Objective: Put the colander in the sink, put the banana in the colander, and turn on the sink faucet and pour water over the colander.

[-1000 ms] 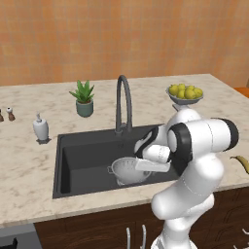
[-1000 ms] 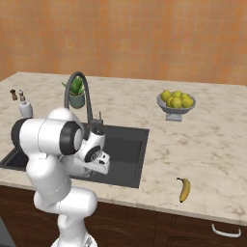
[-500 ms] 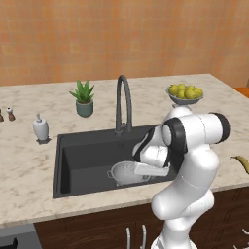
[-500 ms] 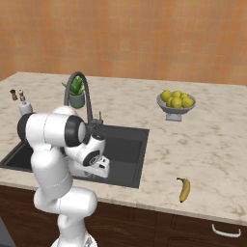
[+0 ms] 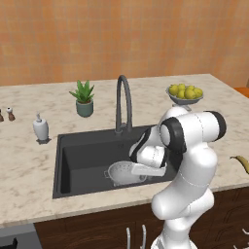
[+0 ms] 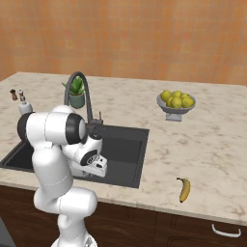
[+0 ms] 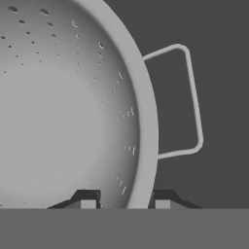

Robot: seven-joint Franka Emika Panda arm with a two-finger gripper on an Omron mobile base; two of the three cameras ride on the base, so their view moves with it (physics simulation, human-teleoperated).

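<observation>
The gripper (image 7: 123, 200) clasps the colander (image 7: 68, 107) by its rim, jaws closed either side, low inside the sink (image 5: 82, 155).

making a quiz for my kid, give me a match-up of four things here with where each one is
Things:
1. colander
2. banana
3. sink faucet
4. potted plant

Places:
A. on the counter, right of the sink
B. behind the sink, left of the faucet
C. in the sink, its rim between the fingers
D. at the sink's back edge

Pairs: 1-C, 2-A, 3-D, 4-B
</observation>
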